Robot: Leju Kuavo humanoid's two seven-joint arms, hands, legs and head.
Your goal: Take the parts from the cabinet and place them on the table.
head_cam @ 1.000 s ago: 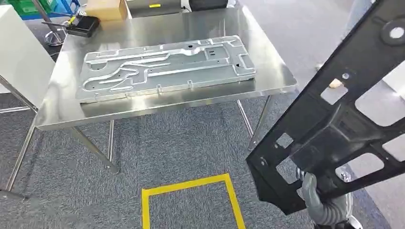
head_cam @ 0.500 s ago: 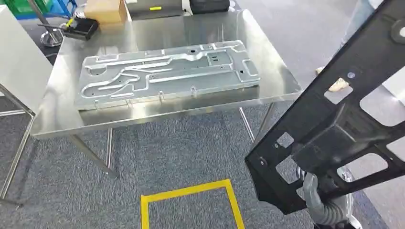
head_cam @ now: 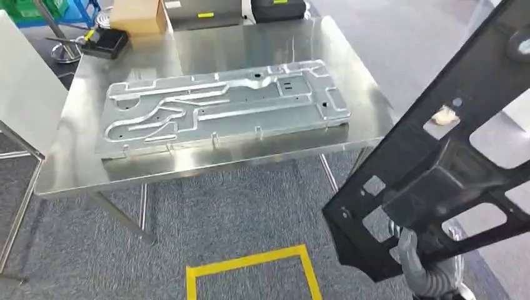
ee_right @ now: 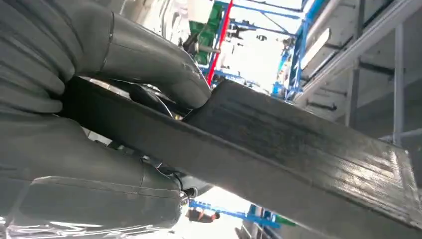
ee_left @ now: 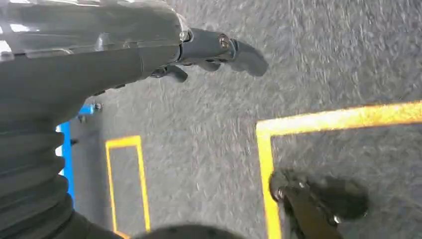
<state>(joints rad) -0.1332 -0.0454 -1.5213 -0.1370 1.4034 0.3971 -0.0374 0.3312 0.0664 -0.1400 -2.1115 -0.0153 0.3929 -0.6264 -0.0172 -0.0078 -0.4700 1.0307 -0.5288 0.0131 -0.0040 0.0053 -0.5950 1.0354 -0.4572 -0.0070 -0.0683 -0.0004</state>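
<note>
the steel worktop [head_cam: 87,169] stands ahead and to the left of the right hand [head_cam: 406,247], well apart from it. a silver stamped metal panel [head_cam: 219,106] lies flat on the worktop. the black perforated frame part [head_cam: 437,169] is tilted up in the air, grasped by the right hand at its lower end; the thumb [ee_right: 149,55] presses on its upper face. beyond the panel lie a cardboard box [head_cam: 139,15] and a black case [head_cam: 107,41]. yellow floor tape [head_cam: 250,262] marks the carpet left of the right hand. the left hand [ee_left: 214,50] hangs over the carpet, fingers loosely apart, holding nothing.
</note>
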